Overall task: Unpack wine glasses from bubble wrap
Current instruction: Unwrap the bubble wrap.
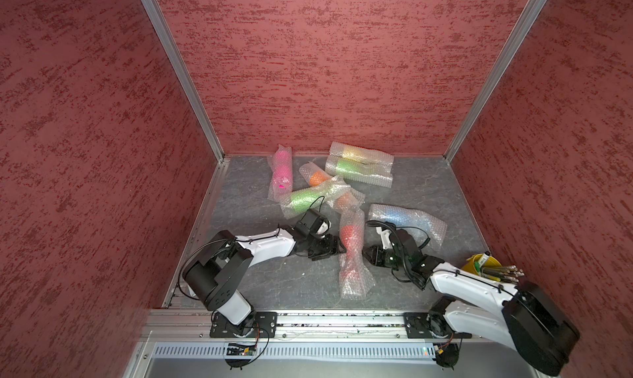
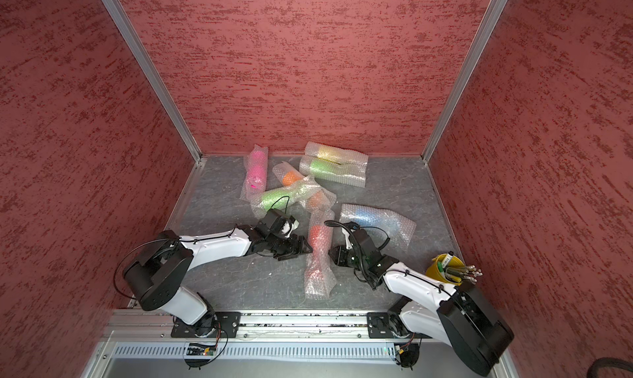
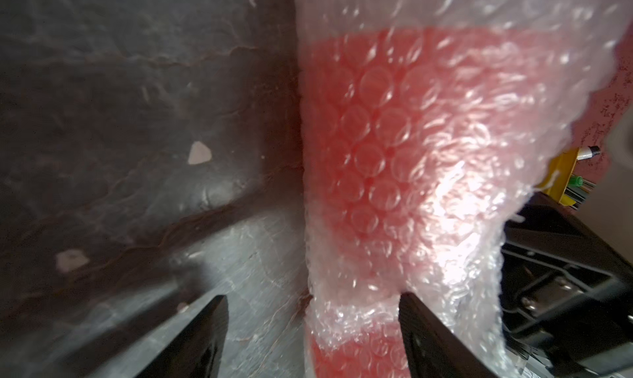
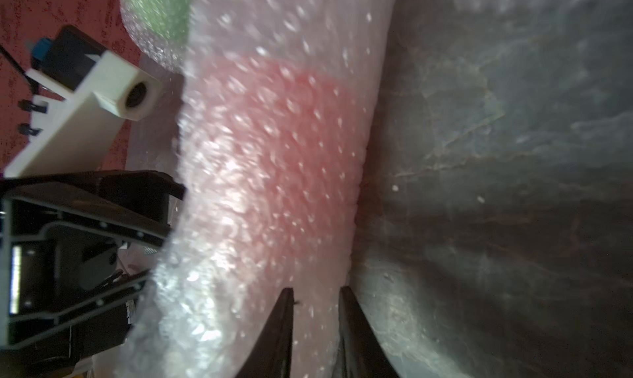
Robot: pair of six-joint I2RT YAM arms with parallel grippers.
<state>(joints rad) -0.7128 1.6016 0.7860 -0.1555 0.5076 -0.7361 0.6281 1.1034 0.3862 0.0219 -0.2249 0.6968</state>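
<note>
A red wine glass lies in its bubble wrap sleeve at the middle of the floor, between both grippers, in both top views. My left gripper stands open at the sleeve's left side. In the left wrist view one finger touches the wrap and the other is over bare floor. My right gripper comes in from the other side. In the right wrist view its jaws stand narrow, with the sleeve's edge between them.
Further back lie more wrapped goblets: pink, orange, light green, yellow, a second green and blue. A yellow cup of utensils stands by the right arm. Red walls close in three sides.
</note>
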